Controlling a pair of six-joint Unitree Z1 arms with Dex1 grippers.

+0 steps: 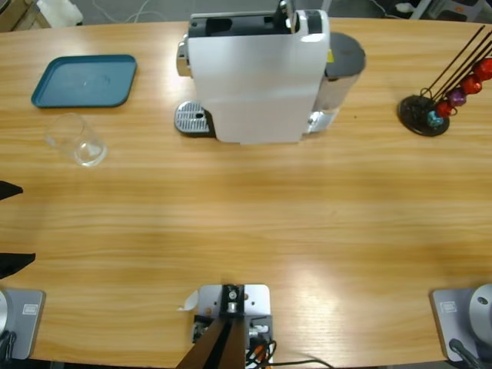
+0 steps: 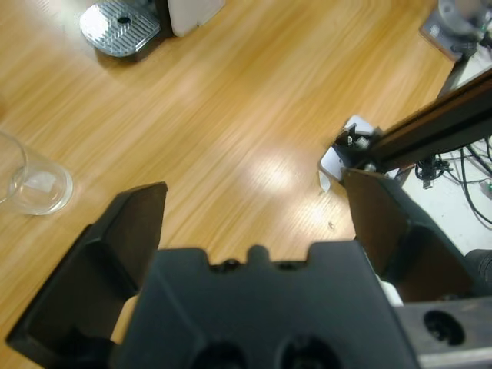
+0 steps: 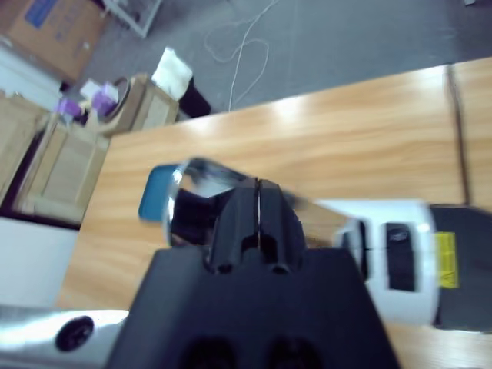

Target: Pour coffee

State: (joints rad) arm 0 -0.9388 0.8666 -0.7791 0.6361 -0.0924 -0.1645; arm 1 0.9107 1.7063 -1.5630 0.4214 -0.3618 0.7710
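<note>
The white coffee machine (image 1: 254, 84) stands at the table's far middle, its round metal drip tray (image 1: 192, 119) to the left of its body. An empty clear glass (image 1: 77, 140) stands on the table left of it, apart from the tray. My left gripper (image 1: 11, 224) shows only as two black jaw tips at the left edge, open and holding nothing. In the left wrist view my left gripper (image 2: 254, 188) faces bare table, with the glass (image 2: 31, 184) off to the left and the drip tray (image 2: 119, 27) further on. My right gripper (image 3: 259, 192) is shut just above the coffee machine (image 3: 384, 261).
A teal tray (image 1: 84, 81) lies at the far left, beyond the glass. A black capsule stand (image 1: 430, 111) with coloured capsules sits at the far right. The machine's grey water tank (image 1: 342, 61) is on its right side. Bare wood runs across the near half.
</note>
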